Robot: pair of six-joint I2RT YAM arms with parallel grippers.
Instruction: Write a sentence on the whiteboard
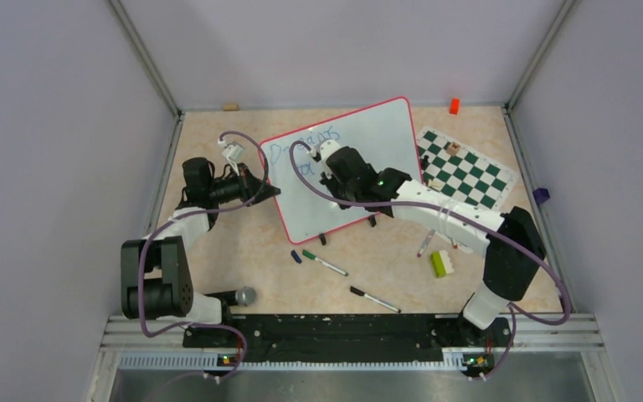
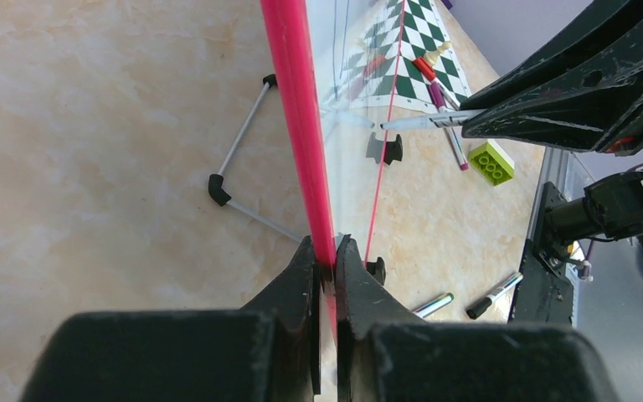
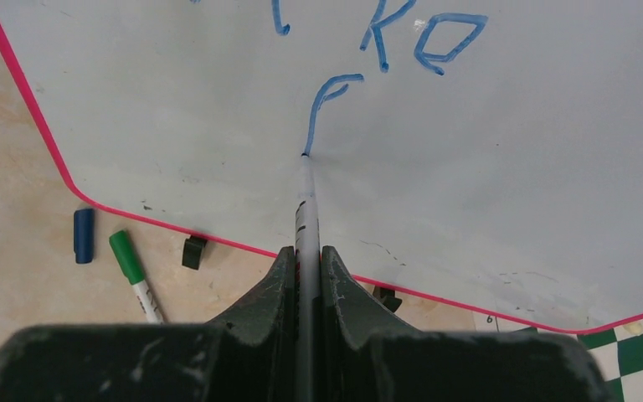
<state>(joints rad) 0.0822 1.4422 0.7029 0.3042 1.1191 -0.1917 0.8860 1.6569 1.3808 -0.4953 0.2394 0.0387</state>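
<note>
Blue sentence [image 1: 310, 138] marks one whiteboard [image 1: 385, 146]; four markers [image 1: 325, 262] lie loose (one cap [image 1: 295, 257]).

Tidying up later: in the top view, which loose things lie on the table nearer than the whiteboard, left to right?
Blue cap → green-capped marker → black marker → purple marker → lime brick.

The whiteboard [image 1: 377, 142] is white with a red frame, the sentence [image 3: 311, 117] blue, the chess mat [image 1: 469, 172] green-and-white checkered.

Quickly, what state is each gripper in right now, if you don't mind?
The left gripper is closed on the whiteboard frame.
The right gripper is closed on a marker touching the board.
</note>
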